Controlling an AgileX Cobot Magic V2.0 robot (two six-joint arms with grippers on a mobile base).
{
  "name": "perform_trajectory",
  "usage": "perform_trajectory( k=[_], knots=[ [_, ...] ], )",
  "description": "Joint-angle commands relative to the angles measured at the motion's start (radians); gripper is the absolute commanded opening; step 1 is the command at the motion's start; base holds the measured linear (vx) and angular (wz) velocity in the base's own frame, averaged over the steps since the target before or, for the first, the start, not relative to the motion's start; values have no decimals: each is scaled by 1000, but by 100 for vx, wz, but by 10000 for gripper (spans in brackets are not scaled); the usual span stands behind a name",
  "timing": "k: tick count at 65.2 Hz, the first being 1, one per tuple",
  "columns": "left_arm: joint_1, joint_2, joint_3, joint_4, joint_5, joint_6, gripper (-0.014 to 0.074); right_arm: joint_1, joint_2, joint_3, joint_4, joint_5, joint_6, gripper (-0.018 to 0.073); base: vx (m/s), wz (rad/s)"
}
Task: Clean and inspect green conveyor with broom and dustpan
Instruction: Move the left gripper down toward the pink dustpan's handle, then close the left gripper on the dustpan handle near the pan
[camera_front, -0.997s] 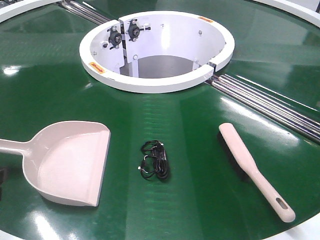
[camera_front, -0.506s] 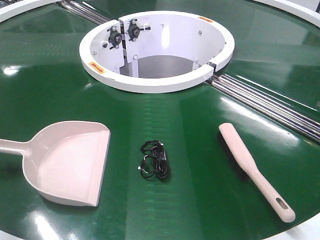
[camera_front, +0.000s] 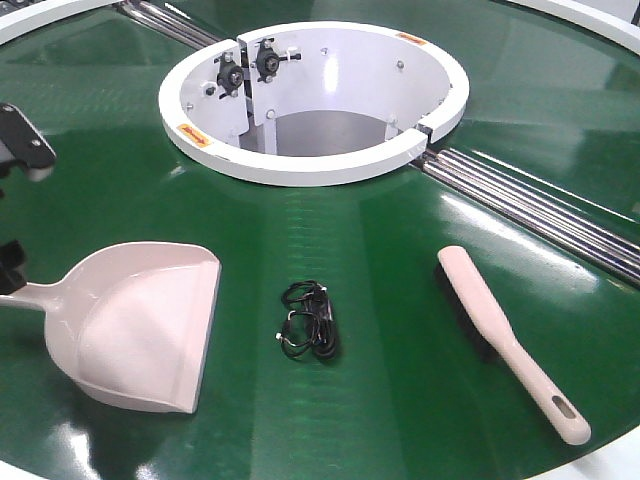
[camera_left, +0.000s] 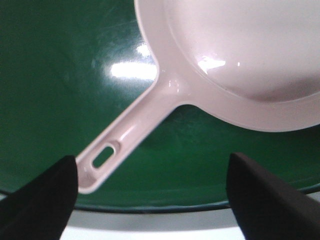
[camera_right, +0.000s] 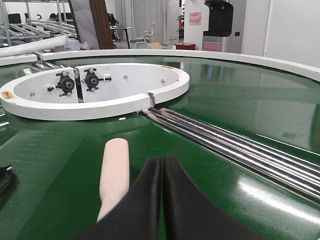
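Dustpan (camera_left: 240, 55) by conveyor (camera_left: 50, 75) edge, left claw (camera_left: 152, 159) — wide

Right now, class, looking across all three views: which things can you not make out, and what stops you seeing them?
Front view: the dustpan handle's end is cut off by the left edge.
Right wrist view: the broom handle is hidden behind the shut right gripper.
Front view: the black tangle is too small to identify.
Left wrist view: the dustpan's front lip runs off the top edge.
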Motion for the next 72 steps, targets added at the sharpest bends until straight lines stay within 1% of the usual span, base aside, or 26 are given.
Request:
perform_trajectory(
  k=[1,4,10,15,17,23,36,40,55,72],
  knots=[
    [0,7,-34,9,-71,182,575,1,-11,3,-3,-74,-2,-8,0,0],
    [0,21,-34,9,-87,250,575,1,-11,3,-3,-74,-2,-8,0,0],
    [0,39,-34,5,-135,412,575,1,-11,3,-3,-74,-2,-8,0,0],
    [0,55,-34,12,-127,489,572,1,-11,3,-3,-74,-2,-8,0,0],
    [0,60,-34,20,-121,505,567,1,-11,3,-3,-74,-2,-8,0,0],
    [1,83,-34,39,-103,505,546,1,-11,3,-3,-74,-2,-8,0,0],
    [1,127,-34,30,-71,505,510,1,-11,3,-3,-74,-2,-8,0,0],
    [4,130,-34,30,-69,505,510,1,-11,3,-3,-74,-2,-8,0,0],
    [49,158,-34,27,-65,505,510,1,-11,3,-3,-74,-2,-8,0,0],
    [51,215,-34,32,-87,510,510,1,-11,3,-3,-74,-2,-8,0,0]
  ],
)
